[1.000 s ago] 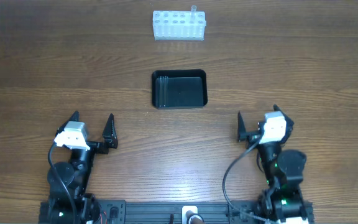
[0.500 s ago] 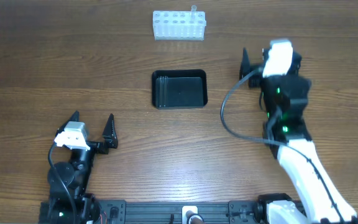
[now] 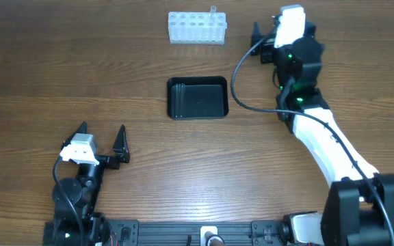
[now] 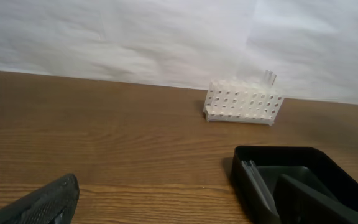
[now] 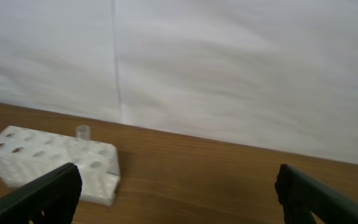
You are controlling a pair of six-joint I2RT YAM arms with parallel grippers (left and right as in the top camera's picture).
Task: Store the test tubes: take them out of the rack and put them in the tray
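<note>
Top view, right arm (image 3: pixel 327 140) outstretched, right gripper (image 3: pixel 282 26) spread near rack (image 3: pixel 197 29)

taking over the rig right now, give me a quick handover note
Left gripper: open, empty, near its base.
Right gripper: open, empty, off the right end of the rack.
Rack: at the table's far side, one test tube upright at its right end.
Tray: in front of the rack. Faint lines along its left side may be tubes; cannot tell.
Left to do: grasp that tube and lay it in the tray.
</note>
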